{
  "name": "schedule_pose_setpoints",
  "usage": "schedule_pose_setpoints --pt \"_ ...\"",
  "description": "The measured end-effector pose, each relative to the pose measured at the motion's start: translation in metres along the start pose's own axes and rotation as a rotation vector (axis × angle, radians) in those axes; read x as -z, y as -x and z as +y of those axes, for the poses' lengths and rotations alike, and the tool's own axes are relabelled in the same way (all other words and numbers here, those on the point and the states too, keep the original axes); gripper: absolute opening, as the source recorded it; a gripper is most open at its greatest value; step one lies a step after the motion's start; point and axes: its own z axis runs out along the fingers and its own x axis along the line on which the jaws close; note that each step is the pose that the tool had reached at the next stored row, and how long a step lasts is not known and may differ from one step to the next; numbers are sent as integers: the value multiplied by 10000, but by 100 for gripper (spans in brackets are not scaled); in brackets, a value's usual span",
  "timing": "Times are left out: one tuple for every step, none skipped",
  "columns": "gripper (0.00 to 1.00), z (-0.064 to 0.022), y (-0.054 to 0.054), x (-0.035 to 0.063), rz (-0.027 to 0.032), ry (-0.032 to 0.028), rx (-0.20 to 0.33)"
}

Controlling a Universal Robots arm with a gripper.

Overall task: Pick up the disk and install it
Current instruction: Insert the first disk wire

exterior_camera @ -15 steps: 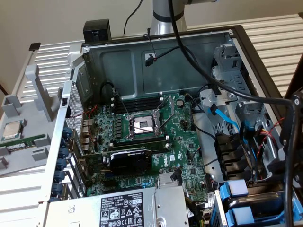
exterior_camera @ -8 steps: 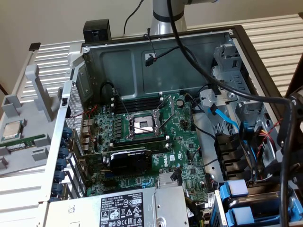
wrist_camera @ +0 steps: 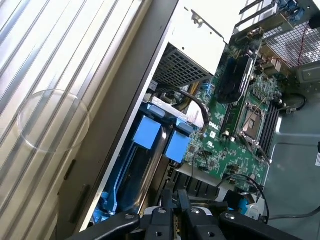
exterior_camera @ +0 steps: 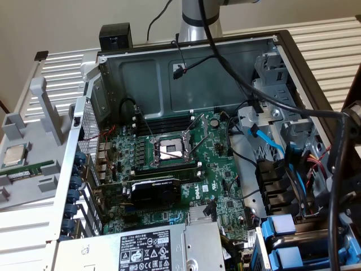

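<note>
Two blue-framed drives stand side by side in the drive bay at the case's corner, their blue tabs facing up (wrist_camera: 150, 132) (wrist_camera: 177, 146). Which of them is the disk I cannot tell. In the exterior view the same blue carriers (exterior_camera: 280, 226) sit at the lower right of the case. My gripper (wrist_camera: 175, 196) hangs a little above the case beside that bay, fingers shut together with nothing visible between them. A dark part of the arm (exterior_camera: 351, 169) stands at the exterior view's right edge.
The open computer case (exterior_camera: 186, 62) holds a green motherboard (wrist_camera: 250, 130) with an empty processor socket (exterior_camera: 171, 149), a black graphics card (exterior_camera: 155, 192) and a power supply (exterior_camera: 146, 251). Cables (exterior_camera: 248, 90) cross the case. A silver chip (exterior_camera: 14, 153) lies on the grey tray left.
</note>
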Motion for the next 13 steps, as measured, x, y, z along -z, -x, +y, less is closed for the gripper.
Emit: schedule_pose_setpoints --pt "16 -6 12 -6 27 9 -6" --pt "16 -12 24 -12 60 22 -14" --pt "16 -18 34 -17 96 36 -22" --pt "16 -23 45 -21 145 55 -35" --pt "16 -27 53 -25 194 74 -47" --pt "16 -31 61 -29 251 97 -61" --pt "16 -35 69 -34 309 120 -76" --pt "16 -40 78 -37 372 144 -92" --pt "16 -44 87 -41 436 169 -108" --pt "16 -48 96 -43 501 194 -125" --pt "16 -52 104 -43 572 221 -142" --pt "16 -55 112 -43 645 248 -159" --pt "16 -57 121 -41 702 269 -173"
